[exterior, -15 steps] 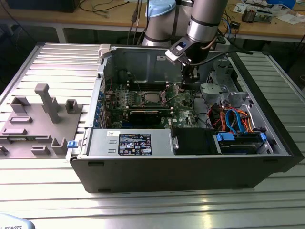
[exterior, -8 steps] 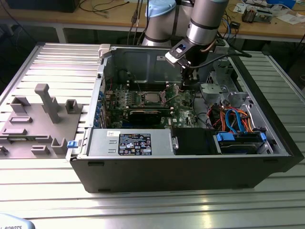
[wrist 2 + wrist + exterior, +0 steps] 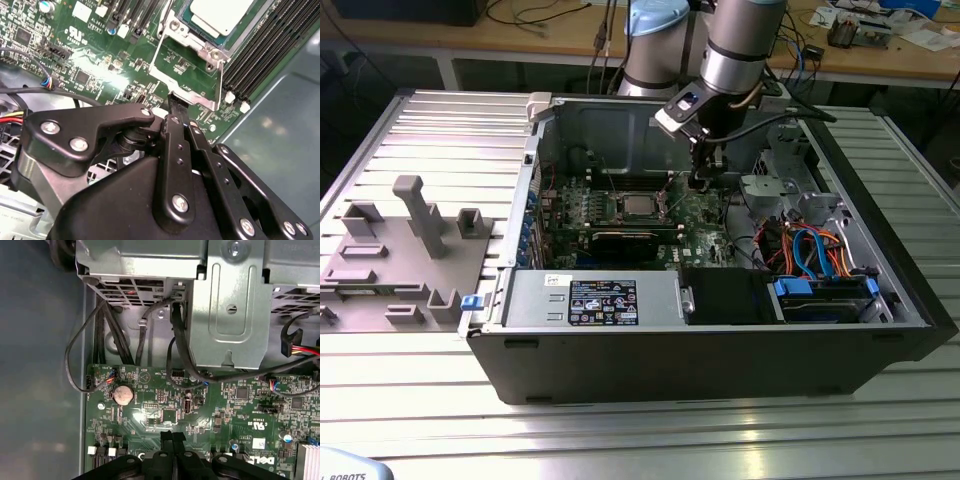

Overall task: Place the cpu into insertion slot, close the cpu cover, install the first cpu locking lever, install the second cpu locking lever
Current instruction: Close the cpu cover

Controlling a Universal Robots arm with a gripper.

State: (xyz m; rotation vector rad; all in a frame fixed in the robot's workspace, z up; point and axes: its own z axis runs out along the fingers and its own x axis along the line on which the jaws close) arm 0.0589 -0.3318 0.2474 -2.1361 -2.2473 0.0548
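Working inside the computer case (image 3: 720,330), above the motherboard (image 3: 165,410), the gripper (image 3: 175,107) has fingers pressed together, holding nothing, touching the open cpu cover (image 3: 187,82); the cpu (image 3: 220,12) sits in its insertion slot (image 3: 192,30). Push the cover's edge gently.

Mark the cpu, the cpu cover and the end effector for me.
cpu (image 3: 220,12), second wrist view, on its silvery metal top.
cpu cover (image 3: 187,82), second wrist view, on the open frame's side bar.
end effector (image 3: 172,437), first wrist view, on its closed black fingertips.
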